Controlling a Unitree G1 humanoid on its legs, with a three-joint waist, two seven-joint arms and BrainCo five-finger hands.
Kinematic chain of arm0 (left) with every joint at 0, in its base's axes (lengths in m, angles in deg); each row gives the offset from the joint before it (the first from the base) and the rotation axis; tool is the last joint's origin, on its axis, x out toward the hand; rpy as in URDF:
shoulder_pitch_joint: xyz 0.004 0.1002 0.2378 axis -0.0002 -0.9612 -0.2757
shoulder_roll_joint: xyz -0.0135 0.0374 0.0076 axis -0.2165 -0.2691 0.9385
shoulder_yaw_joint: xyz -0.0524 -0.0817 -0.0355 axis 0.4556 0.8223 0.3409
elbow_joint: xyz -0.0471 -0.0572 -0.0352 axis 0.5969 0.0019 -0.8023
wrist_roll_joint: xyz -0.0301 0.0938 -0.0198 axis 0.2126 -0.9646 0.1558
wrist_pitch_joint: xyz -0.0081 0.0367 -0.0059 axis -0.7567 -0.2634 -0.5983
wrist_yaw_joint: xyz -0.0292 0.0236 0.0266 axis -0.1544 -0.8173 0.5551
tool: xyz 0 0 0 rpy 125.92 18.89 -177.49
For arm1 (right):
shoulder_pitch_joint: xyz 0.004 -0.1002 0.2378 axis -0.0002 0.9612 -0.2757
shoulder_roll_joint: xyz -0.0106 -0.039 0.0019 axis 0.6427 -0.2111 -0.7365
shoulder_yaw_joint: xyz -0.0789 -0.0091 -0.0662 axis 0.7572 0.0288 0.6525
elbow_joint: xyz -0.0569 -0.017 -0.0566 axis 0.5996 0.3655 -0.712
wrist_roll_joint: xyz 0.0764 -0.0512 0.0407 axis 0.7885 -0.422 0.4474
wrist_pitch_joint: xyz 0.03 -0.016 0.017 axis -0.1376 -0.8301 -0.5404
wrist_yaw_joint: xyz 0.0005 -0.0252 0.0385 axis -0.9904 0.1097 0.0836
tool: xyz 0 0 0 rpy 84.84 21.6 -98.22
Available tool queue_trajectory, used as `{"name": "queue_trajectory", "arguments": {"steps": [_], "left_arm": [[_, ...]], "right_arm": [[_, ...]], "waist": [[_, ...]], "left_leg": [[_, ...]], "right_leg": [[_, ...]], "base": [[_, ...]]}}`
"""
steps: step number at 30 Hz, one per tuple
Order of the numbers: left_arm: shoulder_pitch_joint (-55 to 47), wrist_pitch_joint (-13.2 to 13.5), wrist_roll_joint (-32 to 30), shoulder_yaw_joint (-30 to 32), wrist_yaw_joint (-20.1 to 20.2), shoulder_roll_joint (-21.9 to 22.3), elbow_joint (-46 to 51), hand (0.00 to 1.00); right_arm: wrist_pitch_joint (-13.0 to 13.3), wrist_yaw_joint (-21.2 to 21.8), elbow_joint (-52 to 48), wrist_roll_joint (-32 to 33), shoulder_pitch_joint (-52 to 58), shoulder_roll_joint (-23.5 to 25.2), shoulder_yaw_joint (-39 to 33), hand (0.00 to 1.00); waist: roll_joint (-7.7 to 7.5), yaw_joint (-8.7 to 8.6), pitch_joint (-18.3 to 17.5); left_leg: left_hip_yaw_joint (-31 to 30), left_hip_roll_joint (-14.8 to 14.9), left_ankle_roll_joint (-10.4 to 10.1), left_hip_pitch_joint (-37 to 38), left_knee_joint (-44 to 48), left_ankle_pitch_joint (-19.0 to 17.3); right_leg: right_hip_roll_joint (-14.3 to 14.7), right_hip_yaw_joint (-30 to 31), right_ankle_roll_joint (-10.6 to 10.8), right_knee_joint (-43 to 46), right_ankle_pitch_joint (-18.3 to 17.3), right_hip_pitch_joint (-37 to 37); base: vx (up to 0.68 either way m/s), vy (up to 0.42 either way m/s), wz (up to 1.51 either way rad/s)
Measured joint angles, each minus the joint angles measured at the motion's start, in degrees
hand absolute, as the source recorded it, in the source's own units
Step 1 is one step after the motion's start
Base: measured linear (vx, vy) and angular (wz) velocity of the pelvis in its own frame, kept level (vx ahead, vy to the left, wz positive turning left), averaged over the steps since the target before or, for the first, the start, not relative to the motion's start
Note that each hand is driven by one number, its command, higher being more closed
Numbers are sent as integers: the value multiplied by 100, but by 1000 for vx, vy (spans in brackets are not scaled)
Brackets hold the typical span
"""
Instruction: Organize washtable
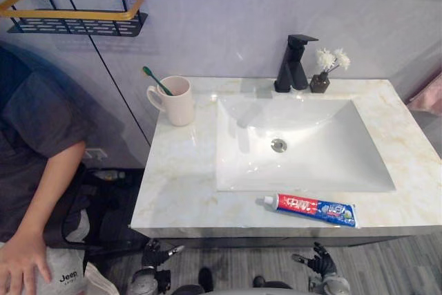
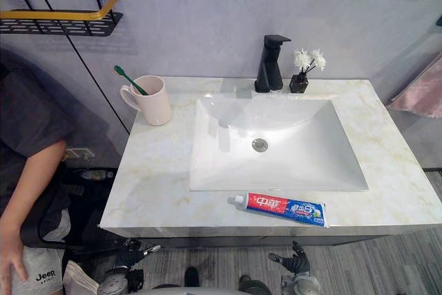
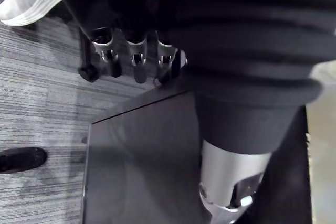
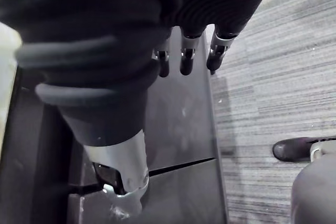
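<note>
A red, white and blue toothpaste tube lies flat on the marble washtable's front edge, just before the white sink. A cream mug with a green toothbrush in it stands at the back left of the counter. My left hand hangs low below the counter front on the left, fingers relaxed and holding nothing. My right hand hangs likewise below the counter on the right, open and empty. The wrist views show each hand's straight fingers over the dark cabinet and grey floor.
A black faucet and a small dark vase of white flowers stand behind the sink. A black and gold wall shelf hangs upper left. A person sits at the left beside the counter. Pink cloth shows at the right edge.
</note>
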Motion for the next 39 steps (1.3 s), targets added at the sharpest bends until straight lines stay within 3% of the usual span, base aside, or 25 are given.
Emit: {"name": "queue_trajectory", "arguments": {"steps": [8,12,16,22,26,27,30,33,37,39], "left_arm": [[-23,2,211,-71,17,-2,-302,0],[-143,1,204,482,14,-57,-374,0],[-281,-26,198,1344,-9,-450,-73,0],[-408,-17,199,2372,-275,-914,2715,0],[-365,24,64,2539,-488,-987,5236,0],[-341,31,-37,2532,-506,-1016,5502,0],[-41,182,-419,2247,-601,-1241,6800,0],[307,447,-745,1404,-581,-1545,7618,0],[777,528,-1696,-286,-311,-1910,7805,0],[1104,615,-2142,-1544,8,-1974,7513,0]], "right_arm": [[-3,-234,4,437,-91,-18,-513,0],[-5,-237,-3,438,-113,-70,-708,0],[-15,-232,-22,422,-73,-195,-782,0],[-104,-210,-556,374,416,-260,-1001,0],[-124,-211,-704,374,650,-252,-1156,0],[-124,-203,-731,375,689,-248,-1156,0],[-136,-201,-815,377,817,-242,-1155,0],[-137,-180,-861,381,824,-239,-1141,0],[-122,-72,-896,382,802,-245,-1049,0],[-51,-64,-880,383,746,-254,-883,0]], "waist": [[163,1,47],[174,19,53],[186,25,59],[284,162,63],[333,174,39],[335,168,41],[353,156,34],[380,136,33],[435,22,-9],[486,-111,-48]], "left_leg": [[-237,-6,-27,221,2,25],[-347,3,-57,227,3,46],[-473,-4,-96,226,3,42],[-788,-23,-127,133,3,60],[-994,-29,-98,118,13,96],[-1012,-34,-97,111,54,95],[-1102,-38,-80,86,184,46],[-1112,-39,-75,71,225,41],[-1150,-40,-104,51,248,19],[-1152,-32,-128,31,244,36]], "right_leg": [[-17,-256,3,-231,99,397],[-15,-398,1,-238,102,448],[-67,-652,2,-275,95,525],[-100,-1173,-55,-315,26,604],[-107,-1368,-56,-391,38,724],[-106,-1379,-58,-401,39,749],[-99,-1494,-60,-400,39,811],[-98,-1498,-61,-388,38,814],[-85,-1519,-62,-358,35,802],[-87,-1518,-62,-338,36,771]], "base": [[-51,-29,13],[-58,-41,15],[-35,-29,17],[2,-45,27],[51,-48,25],[52,-53,12],[12,-46,13],[-50,-20,2],[-78,-6,5],[-85,-2,1]]}}
